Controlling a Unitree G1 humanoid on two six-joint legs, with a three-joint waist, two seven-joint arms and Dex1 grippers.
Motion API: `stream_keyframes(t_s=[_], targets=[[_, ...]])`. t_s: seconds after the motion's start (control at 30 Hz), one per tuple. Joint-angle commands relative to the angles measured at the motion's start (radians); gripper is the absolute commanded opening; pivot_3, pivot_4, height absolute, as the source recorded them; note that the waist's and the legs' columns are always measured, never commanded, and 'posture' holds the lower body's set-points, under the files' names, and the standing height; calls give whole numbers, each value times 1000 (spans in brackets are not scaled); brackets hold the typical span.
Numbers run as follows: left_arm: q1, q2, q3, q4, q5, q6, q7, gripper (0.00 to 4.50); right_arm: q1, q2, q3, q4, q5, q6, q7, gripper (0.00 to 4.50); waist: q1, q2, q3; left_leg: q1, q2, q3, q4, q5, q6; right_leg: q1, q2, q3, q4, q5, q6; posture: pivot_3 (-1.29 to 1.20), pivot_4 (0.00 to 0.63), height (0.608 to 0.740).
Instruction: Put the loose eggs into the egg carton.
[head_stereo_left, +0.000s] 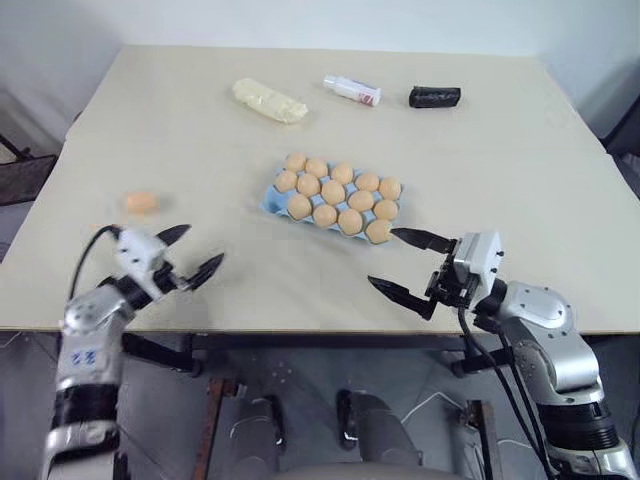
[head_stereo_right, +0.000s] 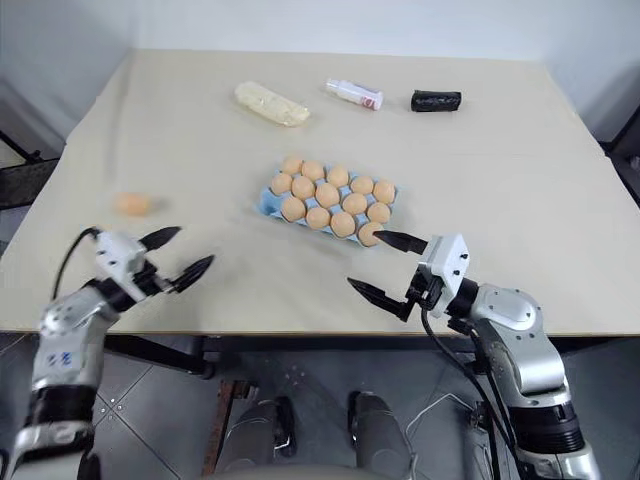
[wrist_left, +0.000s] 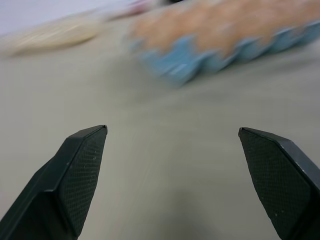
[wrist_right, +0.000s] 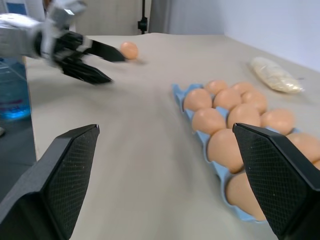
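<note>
One loose egg (head_stereo_left: 141, 202) is seen on the table (head_stereo_left: 480, 150), left of centre in the left eye view, just above and slightly left of the left hand (head_stereo_left: 187, 254). The left hand is clearly nearer; the right hand (head_stereo_left: 408, 264) sits lower right of centre, well apart from that egg, just below the carton's near corner.

Left hand: fingers spread apart, nothing held. Right hand: fingers spread apart, nothing held.

The egg carton (head_stereo_left: 271, 199) is placed mid-frame, tilted so its long side runs from upper left to lower right. Cups are filled with eggs almost throughout; an empty cup can be made out at the left end, near side, for the last egg.

The egg's long axis is read as roughly sideways in frame, but blur leaves this uncertain. Judged: the next reach is best made by the left hand, up-frame and slightly left.

Materials: egg smooth, tan-orange, rounded, likely to roll if nudged. Carton light blue, moulded, scalloped rim. Finger pads (wrist_left: 82, 175) black, finely textured. Table matte beige, flat.
</note>
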Motion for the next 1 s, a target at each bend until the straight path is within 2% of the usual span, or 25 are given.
stream_keyframes(t_s=[0.03, 0.1, 0.23, 0.37, 0.53, 0.67, 0.77, 0.83, 1.0], targets=[[104, -17, 97, -168, -42, 44, 106, 4484, -14, 14, -7, 14, 5, -33, 11, 4500, 4, 0, 0, 0, -1, 0, 0, 0, 0, 1, -1, 1, 0, 0, -1, 0, 150, 740], [171, -38, 146, -215, -60, 84, 163, 4484, -24, 27, -3, 34, 0, -39, 9, 4500, 5, 0, 0, 0, -1, 1, -1, 0, 0, 2, -3, 3, -3, -7, -12, 0, 150, 740], [219, -83, 182, -272, -67, 133, 264, 4484, -43, 42, 7, 62, -1, -45, 16, 4500, 5, -1, -1, 0, -2, 3, -1, 0, 1, 1, -3, 5, -3, -7, -12, 0, 150, 740], [190, -134, 191, -302, -74, 194, 382, 4484, -63, 44, 23, 82, -8, -45, 35, 4500, 5, -1, -1, 0, -2, 3, -2, 0, 1, 1, -3, 5, -3, -7, -12, 0, 150, 740], [85, -140, 171, -273, -71, 274, 464, 4484, -80, 45, 27, 98, -11, -48, 37, 4500, 4, -1, -1, 0, -2, 3, -2, 0, 1, 1, -2, 5, -2, -7, -12, 0, 150, 740], [-145, -89, 111, -79, 11, 321, 534, 4484, -101, 42, 26, 99, -11, -42, 37, 4500, 10, -2, -1, 0, -3, 2, -1, 0, 1, 1, -2, 3, -1, -6, -10, 0, 150, 740], [-284, -59, 77, 91, 51, 272, 532, 4484, -109, 46, 29, 101, -15, -39, 33, 4500, 8, -2, -1, 1, -5, 1, -1, 0, 1, 2, -2, 0, -1, -4, -8, 0, 150, 740], [-370, -42, 58, 210, 78, 255, 545, 4484, -112, 48, 32, 100, -18, -38, 30, 4500, 3, -2, -1, 1, -5, 4, -1, 1, 2, 1, -2, -1, -2, 3, 5, 0, 150, 740], [-540, -2, -5, 480, 160, 166, 566, 4484, -114, 56, 33, 92, -25, -38, 19, 4500, 5, -2, -1, -1, -5, 6, -2, -1, 1, -3, 0, -1, -2, 3, 5, 0, 150, 740]])
